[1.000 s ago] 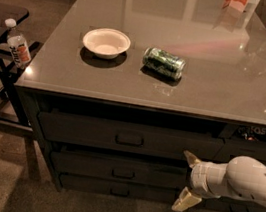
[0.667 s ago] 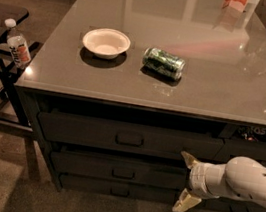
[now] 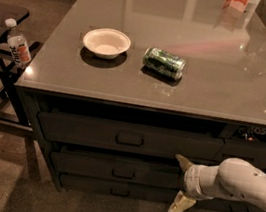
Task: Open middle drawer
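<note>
gripper (image 3: 182, 183) (spread) — by middle drawer (image 3: 83, 163)

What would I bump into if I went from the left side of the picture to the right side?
Water bottle → white bowl → green can → gripper, open, low down in front of the middle drawer.

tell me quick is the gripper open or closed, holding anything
Gripper: open, holding nothing, in front of the middle drawer, to the right of its handle.
</note>
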{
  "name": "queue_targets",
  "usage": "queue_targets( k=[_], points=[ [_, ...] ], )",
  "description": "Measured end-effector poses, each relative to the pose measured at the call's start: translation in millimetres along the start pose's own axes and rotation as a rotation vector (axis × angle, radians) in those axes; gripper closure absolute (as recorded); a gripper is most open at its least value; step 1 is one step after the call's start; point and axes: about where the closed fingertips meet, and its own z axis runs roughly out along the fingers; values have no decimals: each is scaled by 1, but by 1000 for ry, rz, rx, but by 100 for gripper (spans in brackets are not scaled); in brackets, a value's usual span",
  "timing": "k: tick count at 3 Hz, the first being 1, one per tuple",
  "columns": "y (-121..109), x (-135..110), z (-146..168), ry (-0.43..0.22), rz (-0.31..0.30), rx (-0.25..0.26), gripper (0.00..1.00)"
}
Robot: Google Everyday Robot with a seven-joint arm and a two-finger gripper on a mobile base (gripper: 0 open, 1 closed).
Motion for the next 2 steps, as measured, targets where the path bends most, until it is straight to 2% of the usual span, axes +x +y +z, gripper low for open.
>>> queue_targets(
  k=[2],
  points=[
    [15, 8, 47, -35, 2, -61, 0]
  ],
)
